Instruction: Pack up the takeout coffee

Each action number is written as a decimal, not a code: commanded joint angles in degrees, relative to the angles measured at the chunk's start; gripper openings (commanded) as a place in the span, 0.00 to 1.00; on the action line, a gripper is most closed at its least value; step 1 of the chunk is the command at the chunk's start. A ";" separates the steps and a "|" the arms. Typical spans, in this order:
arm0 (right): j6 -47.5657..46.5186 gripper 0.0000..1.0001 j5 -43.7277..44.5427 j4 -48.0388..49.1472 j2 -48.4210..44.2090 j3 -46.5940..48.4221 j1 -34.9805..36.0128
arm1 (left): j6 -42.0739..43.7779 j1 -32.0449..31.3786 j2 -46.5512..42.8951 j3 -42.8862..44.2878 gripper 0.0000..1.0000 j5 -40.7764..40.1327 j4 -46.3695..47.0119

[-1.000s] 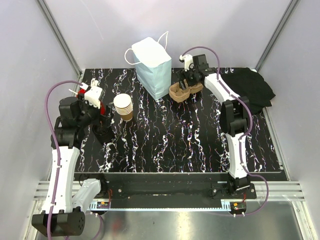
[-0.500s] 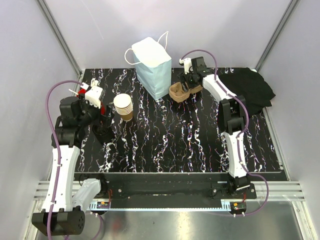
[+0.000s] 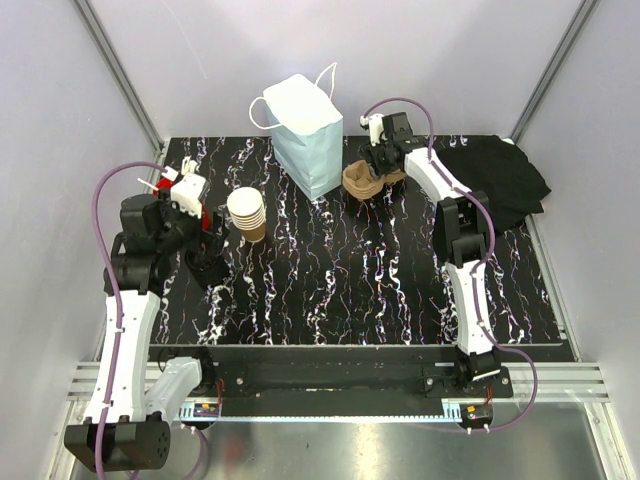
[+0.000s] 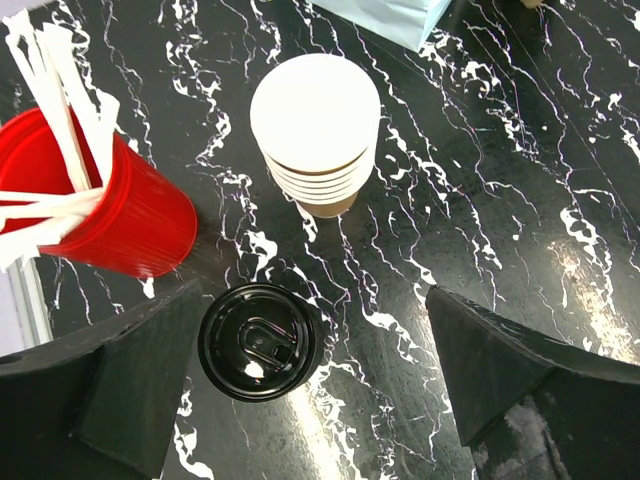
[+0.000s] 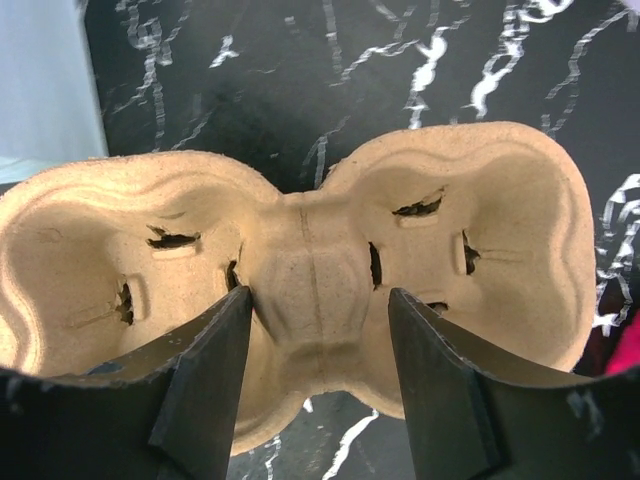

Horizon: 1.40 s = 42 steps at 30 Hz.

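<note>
Black lid [image 4: 260,342], red cup [image 4: 140,225] holding white sticks [image 4: 50,200], nested tan cups [image 4: 315,115]

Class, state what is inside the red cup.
Thin white sticks stand in the red cup, leaning over its rim; their lower ends and the cup's bottom are hidden.

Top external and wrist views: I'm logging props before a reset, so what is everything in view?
paper bag: one, pale blue, far centre, upright
cup carrier: one, brown pulp, right of the bag
cup stack: one stack, tan, left of centre
red cup: one, left of the stack
white sticks: several, in the red cup
black lid: one, beside the red cup
black cloth: one, far right
table: one, black marbled
left gripper: open, above the lid
right gripper: astride the carrier's middle ridge, grip unclear
</note>
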 commanded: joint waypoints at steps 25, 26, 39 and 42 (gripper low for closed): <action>-0.46 0.62 3.75 -3.14 7.45 16.09 -8.39 | -0.30 1.26 0.12 -0.44 0.99 3.18 3.36; -0.46 0.61 3.66 -3.23 7.18 16.18 -8.47 | -0.39 1.26 0.12 -0.44 0.99 3.27 3.45; 0.42 0.57 -0.11 -3.58 6.65 17.59 -8.39 | -0.39 1.69 0.47 -0.44 0.99 3.53 3.36; 0.07 0.59 -0.20 -3.67 6.30 17.76 -8.39 | -0.39 1.61 0.47 -0.44 0.99 3.71 3.36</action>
